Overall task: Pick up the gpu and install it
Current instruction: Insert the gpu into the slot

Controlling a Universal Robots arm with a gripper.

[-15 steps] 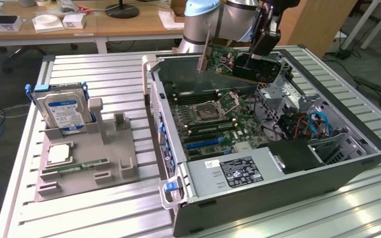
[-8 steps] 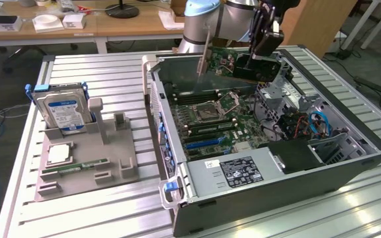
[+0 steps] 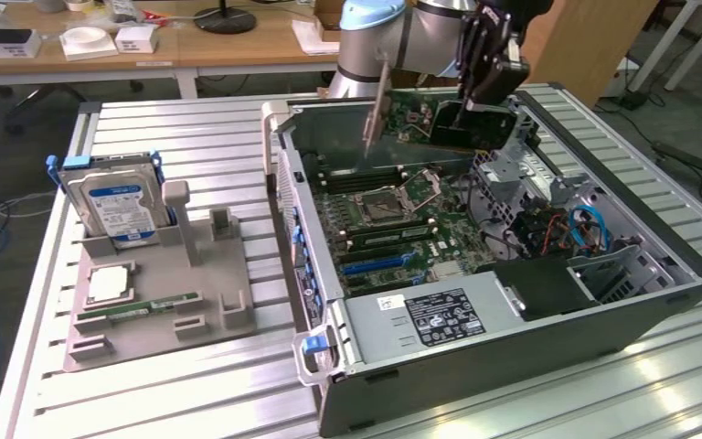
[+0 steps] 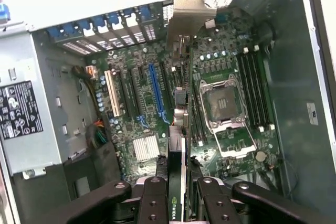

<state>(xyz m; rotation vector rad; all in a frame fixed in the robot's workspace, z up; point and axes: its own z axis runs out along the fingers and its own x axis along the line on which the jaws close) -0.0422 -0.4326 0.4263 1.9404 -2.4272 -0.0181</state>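
Your tool [image 4: 181, 200] is clamped on the gpu [image 3: 419, 117] above the motherboard [image 3: 430, 187]; any tilt could miss the blue slot [image 4: 156, 93], scraping components.

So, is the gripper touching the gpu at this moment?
Touching. The wrist view shows the gripper closed against both faces of the gpu, and the exterior view shows the card held up over the open case.

Wooden desk [image 3: 266, 46], grey floor [image 3: 680, 101], slatted metal table [image 3: 168, 128]
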